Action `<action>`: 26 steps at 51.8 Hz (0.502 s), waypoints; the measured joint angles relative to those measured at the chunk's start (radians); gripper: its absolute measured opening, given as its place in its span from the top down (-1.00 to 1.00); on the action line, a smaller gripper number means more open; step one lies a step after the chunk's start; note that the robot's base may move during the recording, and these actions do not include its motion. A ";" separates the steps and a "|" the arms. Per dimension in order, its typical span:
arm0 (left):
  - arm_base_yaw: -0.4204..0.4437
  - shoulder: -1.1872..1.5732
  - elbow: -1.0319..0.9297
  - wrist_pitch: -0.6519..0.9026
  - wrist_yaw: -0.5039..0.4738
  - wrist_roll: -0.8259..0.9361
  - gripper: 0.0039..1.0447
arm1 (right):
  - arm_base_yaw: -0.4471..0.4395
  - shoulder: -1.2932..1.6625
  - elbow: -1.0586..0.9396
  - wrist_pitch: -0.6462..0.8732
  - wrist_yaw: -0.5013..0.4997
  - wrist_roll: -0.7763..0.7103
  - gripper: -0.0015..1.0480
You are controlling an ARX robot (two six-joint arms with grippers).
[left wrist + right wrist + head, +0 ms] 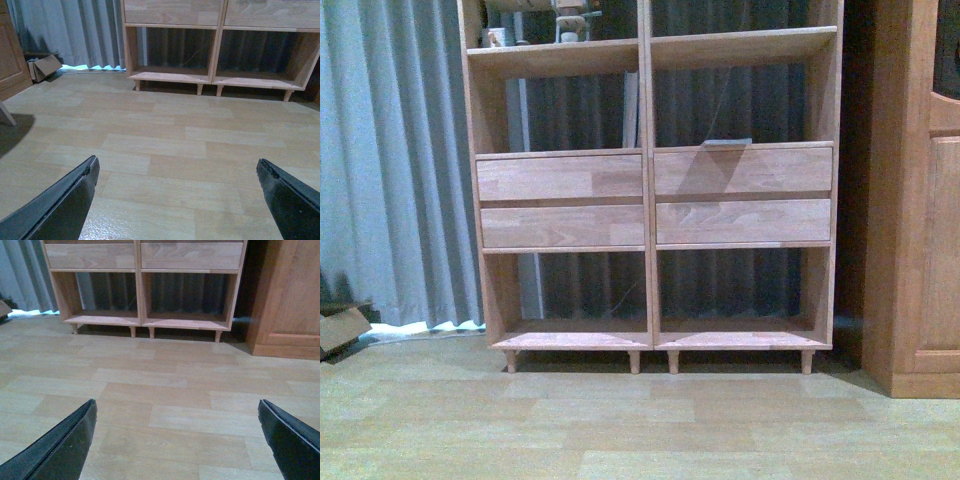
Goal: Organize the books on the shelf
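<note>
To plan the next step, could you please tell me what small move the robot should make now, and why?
Probably raise the right gripper towards the light wooden shelf, where a flat bluish object, perhaps a book, lies atop the right drawers. Both it and the left gripper hang open and empty.

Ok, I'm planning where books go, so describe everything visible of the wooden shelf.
The shelf is light natural wood, two columns split by a central upright. Midway, each column has two plain drawer fronts, all shut. Above and below are open bays; the bottom pair looks empty. It stands upright on short peg legs on the plank floor, before a grey curtain. On the upper left board sit small items.
</note>
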 joint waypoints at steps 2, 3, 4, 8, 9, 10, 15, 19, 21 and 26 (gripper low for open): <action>0.000 0.000 0.000 0.000 0.000 0.000 -0.86 | 0.000 0.000 0.000 0.000 0.000 0.000 -0.86; 0.000 0.000 0.000 0.000 0.000 0.000 -0.86 | 0.000 0.000 0.000 0.000 0.000 0.000 -0.86; 0.000 0.000 0.000 0.000 0.000 0.000 -0.86 | 0.000 0.000 0.000 0.000 0.000 0.000 -0.86; 0.000 0.000 0.000 0.000 0.000 0.000 -0.86 | 0.000 0.000 0.000 0.000 0.000 0.000 -0.86; 0.000 0.000 0.000 0.000 0.000 0.000 -0.86 | 0.000 0.000 0.000 0.000 0.000 0.000 -0.86; 0.000 0.000 0.000 0.000 0.000 0.000 -0.86 | 0.000 0.000 0.000 0.000 0.000 0.000 -0.86; 0.000 0.000 0.000 0.000 0.000 0.000 -0.86 | 0.000 0.000 0.000 0.000 0.000 0.000 -0.86; 0.000 0.000 0.000 0.000 0.000 0.000 -0.86 | 0.000 0.000 0.000 0.000 0.000 0.000 -0.86; 0.000 0.000 0.000 0.000 0.000 0.000 -0.86 | 0.000 0.000 0.000 0.000 0.000 0.000 -0.86; 0.000 0.000 0.000 0.000 0.000 0.000 -0.86 | 0.000 0.000 0.000 0.000 0.000 0.000 -0.86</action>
